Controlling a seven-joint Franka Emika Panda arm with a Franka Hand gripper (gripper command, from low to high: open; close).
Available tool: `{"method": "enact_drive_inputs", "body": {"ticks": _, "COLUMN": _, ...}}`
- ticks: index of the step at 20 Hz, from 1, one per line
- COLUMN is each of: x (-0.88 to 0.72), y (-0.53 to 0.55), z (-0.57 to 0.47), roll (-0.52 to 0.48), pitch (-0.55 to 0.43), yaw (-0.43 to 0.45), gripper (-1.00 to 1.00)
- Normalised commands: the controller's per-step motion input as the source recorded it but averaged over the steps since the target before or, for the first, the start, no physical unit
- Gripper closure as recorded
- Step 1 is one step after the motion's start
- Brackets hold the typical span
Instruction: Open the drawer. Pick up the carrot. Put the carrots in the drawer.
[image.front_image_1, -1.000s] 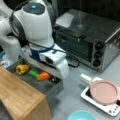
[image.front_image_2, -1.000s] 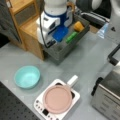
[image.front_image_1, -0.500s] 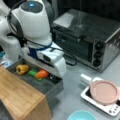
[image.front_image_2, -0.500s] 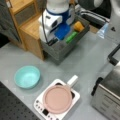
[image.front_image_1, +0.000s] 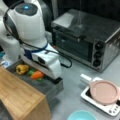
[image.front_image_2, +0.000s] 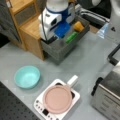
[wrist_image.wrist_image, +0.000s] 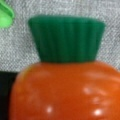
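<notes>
Gripper (image.front_image_1: 53, 79) was down inside the open drawer (image.front_image_1: 53, 90), its tip hidden behind the white hand body in both front views; the jaws were closed on the carrot. Wrist view was filled by the carrot (wrist_image.wrist_image: 66, 92): orange body low in frame, ribbed dark green cap on top, grey fabric-like drawer floor behind it, a scrap of bright green at top left. A black finger showed at the lower left edge there.

In a front view the carrot (image.front_image_1: 38, 74) was held in the gripper's fingers, over the drawer floor, with a yellow lumpy item (image.front_image_1: 22, 69) further left and a green item (image.front_image_1: 31, 72) between them. In a front view from the opposite side the carrot was hidden by the arm; only the drawer (image.front_image_2: 58, 48), a green oblong item (image.front_image_2: 71, 37) and an orange-yellow piece (image.front_image_2: 78, 26) showed.

Drawer was pulled out from the wooden cabinet (image.front_image_1: 18, 96). Toaster oven (image.front_image_1: 85, 37) sat to a front view's right, a pink pan on a white hotplate (image.front_image_1: 103, 93) below it, a teal bowl (image.front_image_2: 27, 76) on the grey table (image.front_image_2: 87, 62).

Versus the frames from 1.0 s and 0.5 s ago: arm and carrot had shifted left in a front view; drawer and other contents sat in the same places.
</notes>
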Motion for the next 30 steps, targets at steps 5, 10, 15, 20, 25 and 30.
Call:
{"method": "enact_drive_inputs", "body": {"ticks": 5, "x": -0.17, "y": 0.06, "z": -0.08, "roll": 0.058, "pitch": -0.249, "yaw": -0.009, "gripper": 1.0}}
{"method": "enact_drive_inputs", "body": {"ticks": 10, "x": -0.17, "y": 0.11, "z": -0.11, "roll": 0.061, "pitch": -0.24, "yaw": -0.016, "gripper": 1.0}}
{"method": "enact_drive_inputs", "body": {"ticks": 15, "x": -0.17, "y": 0.14, "z": -0.11, "roll": 0.084, "pitch": -0.231, "yaw": -0.028, "gripper": -1.0}}
{"method": "enact_drive_inputs", "body": {"ticks": 20, "x": -0.16, "y": 0.12, "z": -0.12, "roll": 0.078, "pitch": -0.223, "yaw": -0.034, "gripper": -1.0}}
{"method": "enact_drive_inputs", "body": {"ticks": 25, "x": -0.15, "y": 0.12, "z": -0.11, "roll": 0.09, "pitch": -0.209, "yaw": -0.034, "gripper": -1.0}}
{"method": "enact_drive_inputs", "body": {"ticks": 30, "x": -0.14, "y": 0.12, "z": -0.09, "roll": 0.079, "pitch": -0.215, "yaw": -0.03, "gripper": -1.0}}
